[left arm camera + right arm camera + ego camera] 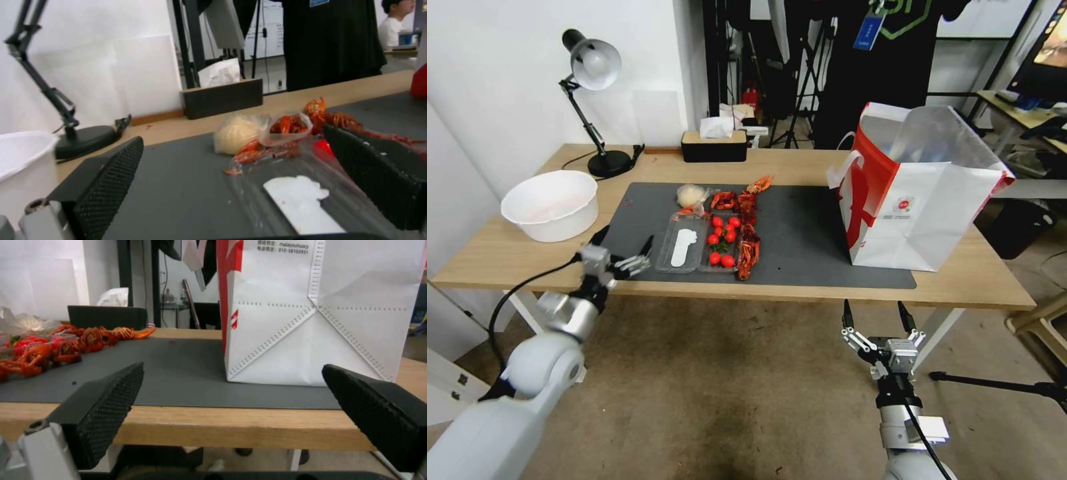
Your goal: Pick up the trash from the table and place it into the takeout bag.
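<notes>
On the table (500,257), the trash lies on the dark mat (807,233): a clear plastic tray (680,250) with a white piece in it, red tomatoes (724,239), red crayfish shells (749,230) and a whitish wad (692,195) in clear film. My left gripper (625,239) hovers open at the mat's front left corner, just left of the tray; the left wrist view has the tray (293,200) and wad (238,133) ahead of its fingers. The takeout bag (920,193) stands open on the right. My right gripper (874,308) hangs open just in front of the table's front edge, facing the bag (320,306).
A white basin (550,203) sits at the table's left end, with a black desk lamp (597,100) behind it and a dark tissue box (714,145) at the back edge. Bare mat lies between the shells and the bag. Tripods and another desk stand behind.
</notes>
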`<state>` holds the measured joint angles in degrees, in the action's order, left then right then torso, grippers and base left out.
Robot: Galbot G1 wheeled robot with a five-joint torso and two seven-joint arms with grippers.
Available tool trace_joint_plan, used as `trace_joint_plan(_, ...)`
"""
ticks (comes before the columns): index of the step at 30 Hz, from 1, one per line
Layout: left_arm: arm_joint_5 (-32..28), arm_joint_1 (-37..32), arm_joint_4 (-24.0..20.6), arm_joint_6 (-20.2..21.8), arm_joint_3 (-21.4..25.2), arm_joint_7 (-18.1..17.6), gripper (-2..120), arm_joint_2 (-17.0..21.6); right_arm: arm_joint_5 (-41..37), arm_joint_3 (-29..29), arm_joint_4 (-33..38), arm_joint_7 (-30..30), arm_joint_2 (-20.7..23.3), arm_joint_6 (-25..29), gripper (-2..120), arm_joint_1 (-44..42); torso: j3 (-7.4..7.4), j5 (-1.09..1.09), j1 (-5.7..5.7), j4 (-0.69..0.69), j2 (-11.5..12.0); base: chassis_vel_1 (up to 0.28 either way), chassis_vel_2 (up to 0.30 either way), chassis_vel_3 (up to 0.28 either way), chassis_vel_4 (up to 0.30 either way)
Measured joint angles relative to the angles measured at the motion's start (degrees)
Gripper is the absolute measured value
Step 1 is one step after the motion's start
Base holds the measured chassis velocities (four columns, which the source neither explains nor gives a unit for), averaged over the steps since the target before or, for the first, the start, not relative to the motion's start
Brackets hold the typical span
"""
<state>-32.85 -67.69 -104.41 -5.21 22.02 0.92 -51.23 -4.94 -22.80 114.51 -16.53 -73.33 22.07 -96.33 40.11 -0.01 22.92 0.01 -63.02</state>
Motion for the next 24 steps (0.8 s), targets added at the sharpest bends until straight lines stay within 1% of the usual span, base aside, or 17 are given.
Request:
trace_joint_plan(2, -1.6, 3.1, 1.6, 1.4, -2.2, 0.0, 100, 1.0, 0.2, 0.0, 0.0, 0.0, -0.3, 0.0, 100, -0.1, 0.0, 0.01, 0.0, -0.01, 0.0, 0.0, 0.0, 0.0, 0.0)
trace_joint_plan(3, -1.6, 3.1, 1.6, 1.4, -2.2, 0.0, 100, 1.0, 0.2, 0.0, 0.0, 0.0, -0.3, 0.0, 100, -0.1, 0.0, 0.01, 0.0, -0.01, 0.0, 0.0, 0.0, 0.0, 0.0)
trace_joint_plan(5, -3.5, 6.8, 3.7, 2.6, -4.5, 0.1, 100, 2.2, 0.5, 0.0, 0.0, 0.0, -0.6, 0.0, 100, -0.1, 0.0, 0.01, 0.0, 0.0, 0.0, 0.0, 0.0, 0.0, 0.0)
trace_joint_plan(6, -3.5, 6.8, 3.7, 2.6, -4.5, 0.1, 100, 2.2, 0.5, 0.0, 0.0, 0.0, -0.6, 0.0, 100, -0.1, 0.0, 0.01, 0.0, 0.0, 0.0, 0.0, 0.0, 0.0, 0.0)
trace_joint_plan(10, -7.9, 14.6, 7.3, 5.0, -9.2, 0.0, 100, 3.8, 0.9, -0.1, 0.1, -0.1, -0.9, -0.2, 100, -0.1, 0.0, 0.02, 0.0, 0.0, 0.0, 0.0, 0.0, 0.0, 0.0)
trace_joint_plan(11, -7.9, 14.6, 7.3, 5.0, -9.2, 0.0, 100, 3.8, 0.9, -0.1, 0.1, -0.1, -0.9, -0.2, 100, -0.1, 0.0, 0.02, 0.0, 0.0, 0.0, 0.0, 0.0, 0.0, 0.0)
trace_joint_plan(13, -9.6, 17.7, 9.0, 6.0, -11.2, -0.2, 100, 4.0, 0.9, -0.1, 0.2, -0.1, -0.9, -0.3, 100, -0.1, 0.0, 0.02, 0.0, 0.0, 0.0, 0.0, 0.0, 0.0, 0.0)
trace_joint_plan(15, -9.9, 18.2, 9.2, 6.1, -11.5, -0.2, 100, 4.0, 0.9, -0.1, 0.2, -0.1, -0.9, -0.3, 100, -0.1, 0.0, 0.02, 0.0, -0.01, 0.0, 0.0, 0.0, 0.0, 0.0)
trace_joint_plan(17, -11.2, 20.4, 10.3, 6.7, -13.2, -0.5, 100, 4.0, 1.0, -0.1, 0.3, -0.1, -1.0, -0.4, 100, -0.1, 0.0, 0.02, 0.0, -0.02, 0.0, 0.0, 0.0, 0.0, 0.0)
trace_joint_plan(18, -11.3, 20.5, 10.4, 6.8, -13.4, -0.5, 100, 4.0, 1.0, -0.1, 0.3, -0.1, -1.0, -0.4, 100, -0.1, 0.0, 0.02, 0.0, -0.02, 0.0, 0.0, 0.0, 0.0, 0.0)
trace_joint_plan(19, -12.1, 21.9, 11.1, 7.2, -14.4, -0.6, 100, 4.0, 1.0, -0.1, 0.3, -0.1, -1.0, -0.4, 100, -0.1, 0.0, 0.01, 0.0, -0.01, 0.0, 0.0, 0.0, 0.0, 0.0)
trace_joint_plan(23, -13.2, 23.4, 12.0, 7.6, -15.7, -0.8, 100, 3.9, 1.1, -0.1, 0.3, -0.1, -1.0, -0.5, 100, 0.0, 0.0, 0.02, 0.01, 0.0, 0.0, 0.0, 0.0, 0.0, 0.0)
trace_joint_plan(24, -14.0, 24.7, 12.8, 8.1, -16.9, -1.0, 100, 3.8, 1.1, -0.1, 0.3, -0.1, -1.1, -0.5, 100, 0.0, 0.0, 0.04, 0.0, 0.0, 0.0, 0.0, 0.0, 0.0, 0.0)
